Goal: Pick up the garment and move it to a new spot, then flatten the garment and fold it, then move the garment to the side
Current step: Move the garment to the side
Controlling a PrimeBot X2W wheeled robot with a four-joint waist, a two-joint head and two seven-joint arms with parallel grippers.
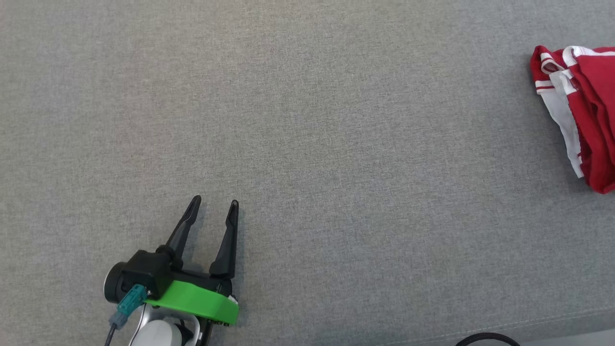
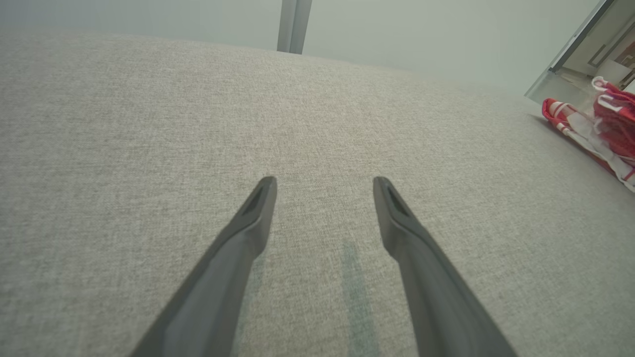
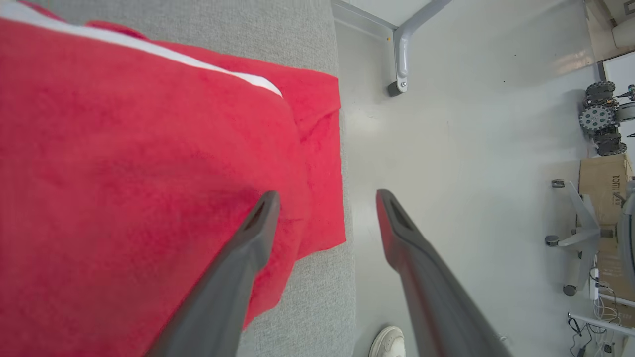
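You see a grey fabric surface [image 1: 336, 120], and on it lies the garment [image 1: 593, 105] (red, white-trimmed, bunched up), close to its right edge.

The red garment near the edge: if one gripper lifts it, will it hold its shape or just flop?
Probably flop: the garment lies bunched in soft folds, so it would likely drape from any pinch. It looks like thin cloth, so likely light. Pushed, it may wrinkle rather than slide, since the grey surface is woven too.
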